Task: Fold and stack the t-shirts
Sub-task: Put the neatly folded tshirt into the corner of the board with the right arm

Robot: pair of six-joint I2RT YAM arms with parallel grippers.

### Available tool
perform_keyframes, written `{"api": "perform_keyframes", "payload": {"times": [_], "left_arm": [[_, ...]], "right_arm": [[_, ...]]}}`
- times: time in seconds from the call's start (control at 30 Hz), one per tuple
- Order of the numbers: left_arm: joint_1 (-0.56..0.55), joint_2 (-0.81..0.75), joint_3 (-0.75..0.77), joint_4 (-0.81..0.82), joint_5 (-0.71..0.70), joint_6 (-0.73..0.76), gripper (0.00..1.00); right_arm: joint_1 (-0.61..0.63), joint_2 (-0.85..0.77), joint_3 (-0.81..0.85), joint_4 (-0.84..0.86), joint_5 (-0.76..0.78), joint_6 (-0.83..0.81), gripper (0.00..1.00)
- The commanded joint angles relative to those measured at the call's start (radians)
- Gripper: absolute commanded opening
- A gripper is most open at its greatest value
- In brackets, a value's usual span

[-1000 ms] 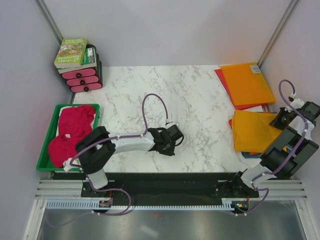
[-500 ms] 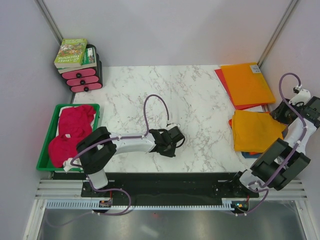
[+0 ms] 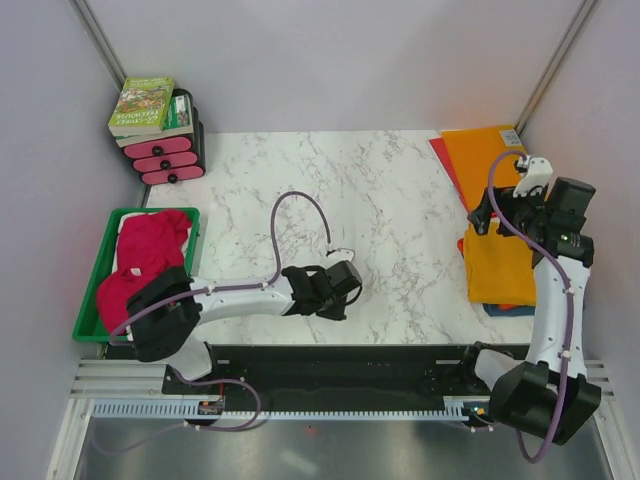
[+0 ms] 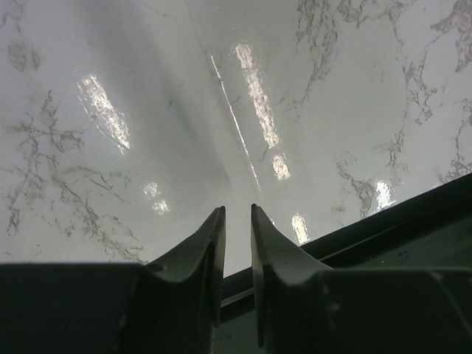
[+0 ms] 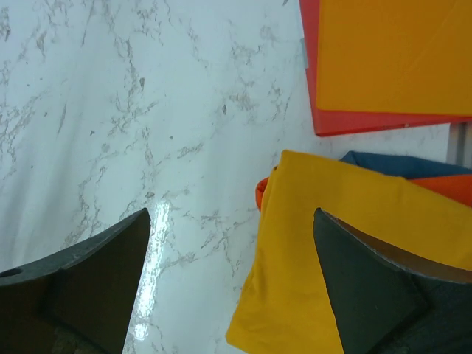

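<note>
Stacking seems done: right jaws apart over the golden shirt [image 3: 495, 272], left jaws nearly together and empty; a pink shirt [image 3: 150, 242] needs fetching next.

I am running this from afar in a lab test cell: plain pale walls [image 3: 330, 60] box in a marble-look tabletop [image 3: 390, 200], with aluminium rails [image 3: 330, 380] along the bottom of the frame. A green bin [image 3: 150, 211] sits at left, pink drawers [image 3: 165, 160] at upper left.
</note>
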Motion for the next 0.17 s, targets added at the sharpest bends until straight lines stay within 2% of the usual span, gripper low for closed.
{"api": "perform_keyframes", "payload": {"times": [0.0,0.07,0.13], "left_arm": [[-0.008,-0.089,-0.040,0.002,-0.058,-0.050,0.28],[-0.008,-0.106,-0.056,0.001,-0.062,-0.054,0.27],[-0.009,-0.116,-0.064,-0.006,-0.064,-0.060,0.27]], "right_arm": [[0.088,-0.060,-0.060,0.046,0.145,0.076,0.98],[0.127,-0.081,-0.078,0.052,0.185,0.076,0.98],[0.180,-0.101,-0.097,0.088,0.306,0.146,0.98]]}}
